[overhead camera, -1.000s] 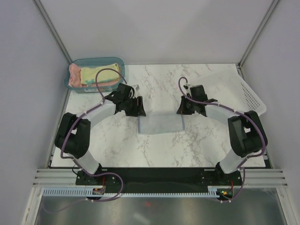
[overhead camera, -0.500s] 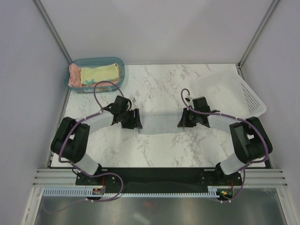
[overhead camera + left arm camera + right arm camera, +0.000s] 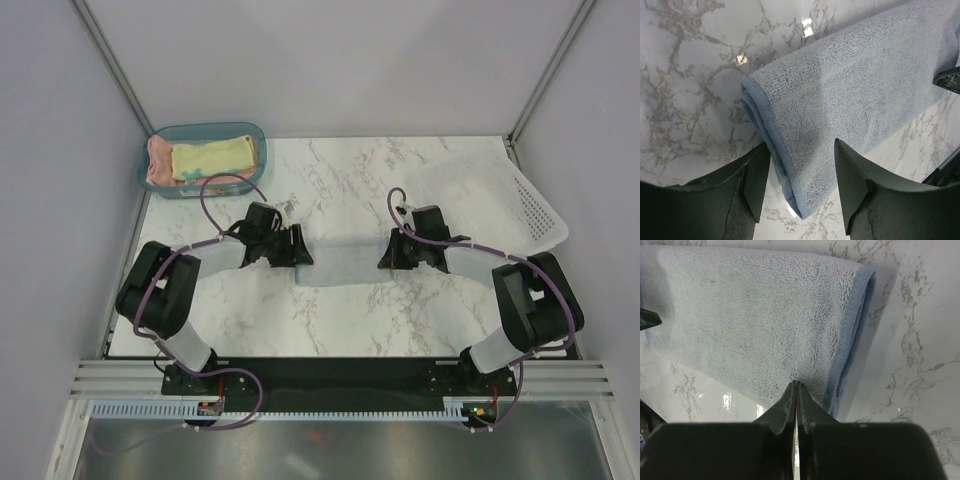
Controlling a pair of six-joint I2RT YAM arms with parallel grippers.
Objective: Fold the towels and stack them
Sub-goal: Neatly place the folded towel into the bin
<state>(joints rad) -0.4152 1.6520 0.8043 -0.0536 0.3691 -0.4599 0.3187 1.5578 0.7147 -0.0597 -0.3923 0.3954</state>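
- Left gripper and right gripper, seen from the top camera, sit low at opposite short ends of the light blue towel. It lies as a narrow folded strip mid-way across the marble table. The salmon-pink towel and the yellow towel lie in the teal bin at the far left.
- Left wrist view: the jaws stand wide apart, and the black fingers straddle the near corner without closing on it. The cloth is looped terry with a flat woven band, doubled over with a rounded fold at its end. It looks light, limp and grippy, so it will likely sag unless pinched through both layers at the corners.
- Right wrist view: the fingers are pressed together, their tips at the towel's near edge beside the layered end. Whether any cloth is nipped between them I cannot tell.
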